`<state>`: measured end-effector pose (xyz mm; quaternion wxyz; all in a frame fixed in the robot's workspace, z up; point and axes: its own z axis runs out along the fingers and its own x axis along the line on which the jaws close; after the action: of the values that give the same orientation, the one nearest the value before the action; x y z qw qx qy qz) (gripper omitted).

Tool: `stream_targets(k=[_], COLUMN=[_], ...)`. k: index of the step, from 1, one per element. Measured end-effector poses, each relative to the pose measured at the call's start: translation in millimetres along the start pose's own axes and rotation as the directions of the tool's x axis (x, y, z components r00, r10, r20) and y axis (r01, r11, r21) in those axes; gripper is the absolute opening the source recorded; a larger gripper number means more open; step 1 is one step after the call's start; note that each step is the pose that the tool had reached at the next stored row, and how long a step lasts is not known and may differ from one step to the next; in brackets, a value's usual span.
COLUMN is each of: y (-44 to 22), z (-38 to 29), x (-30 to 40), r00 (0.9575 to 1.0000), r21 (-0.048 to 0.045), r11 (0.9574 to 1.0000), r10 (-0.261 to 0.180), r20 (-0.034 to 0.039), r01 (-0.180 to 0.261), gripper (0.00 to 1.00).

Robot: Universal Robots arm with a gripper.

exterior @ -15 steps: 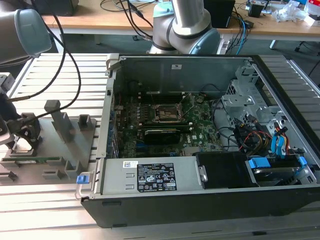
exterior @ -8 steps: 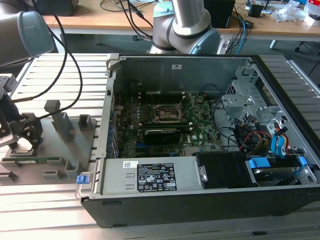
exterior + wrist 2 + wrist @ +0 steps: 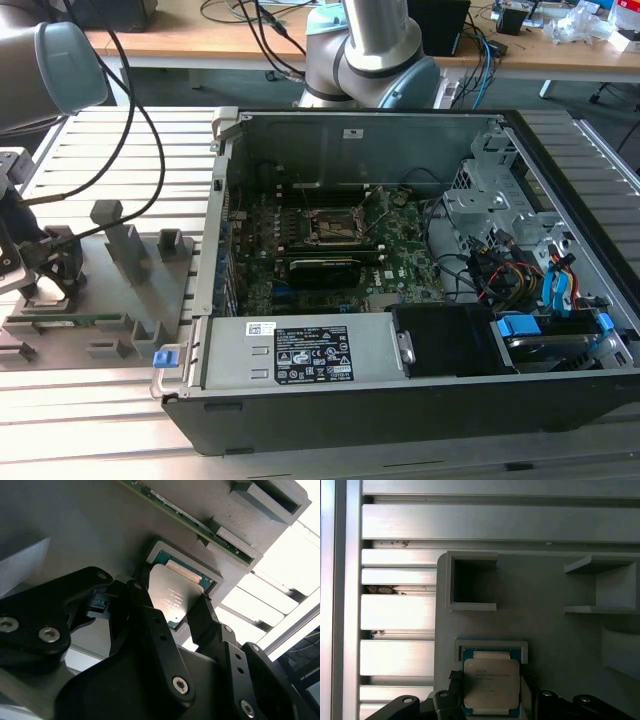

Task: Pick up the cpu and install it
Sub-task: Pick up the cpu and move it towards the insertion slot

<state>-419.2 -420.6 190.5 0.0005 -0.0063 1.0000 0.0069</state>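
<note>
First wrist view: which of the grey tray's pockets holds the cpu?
The low-rimmed recess holds the cpu. The deep square pocket and the open-sided slot have nothing in them.

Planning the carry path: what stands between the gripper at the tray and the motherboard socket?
In the exterior view, the tray's upright posts and then the case's side wall stand between the gripper and the socket.

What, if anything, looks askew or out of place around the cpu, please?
Nothing stands out. In the first wrist view the cpu sits square in its recess in the grey tray, edges parallel to the recess walls, with the tool positioned around it.
</note>
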Motion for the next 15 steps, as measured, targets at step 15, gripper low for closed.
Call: stream_targets(k=[15], y=[0.2], z=[-2.8], x=[0.0], r00=[1.0000], r21=[-0.0017], r11=[1.0000], r10=[0.000], r20=[-0.0001], r01=[0.000], gripper=[0.55])
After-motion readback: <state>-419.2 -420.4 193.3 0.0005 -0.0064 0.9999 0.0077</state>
